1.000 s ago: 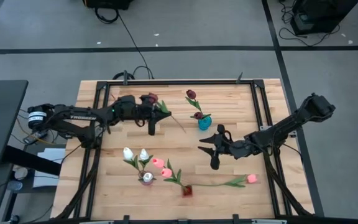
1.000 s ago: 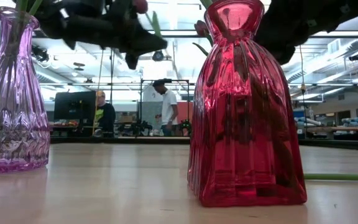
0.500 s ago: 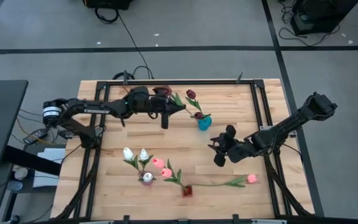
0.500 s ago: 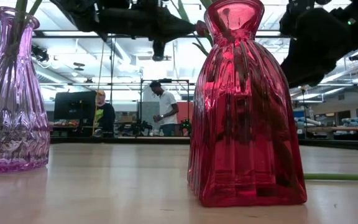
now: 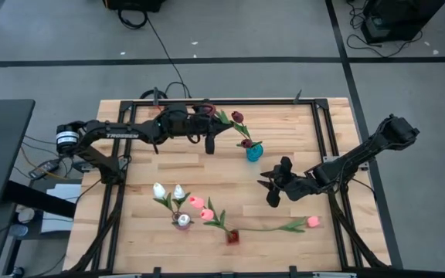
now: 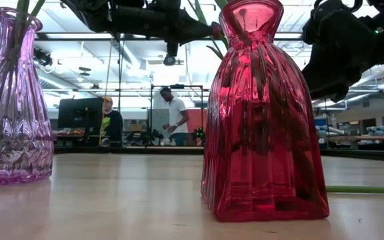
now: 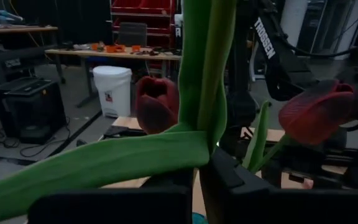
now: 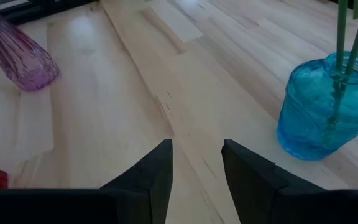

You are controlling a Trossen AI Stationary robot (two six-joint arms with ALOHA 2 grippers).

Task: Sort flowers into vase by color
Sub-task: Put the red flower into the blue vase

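Two maroon flowers (image 5: 242, 130) already stand in the blue vase (image 5: 253, 152), and we see our left tool (image 5: 209, 145), pinching a third maroon tulip (image 5: 205, 113), has swung right toward it, while our right tool (image 5: 272, 193) waits spread above the counter (image 5: 130, 193).

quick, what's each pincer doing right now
left pincer: shut on a maroon tulip stem.
right pincer: open, empty, over the table.
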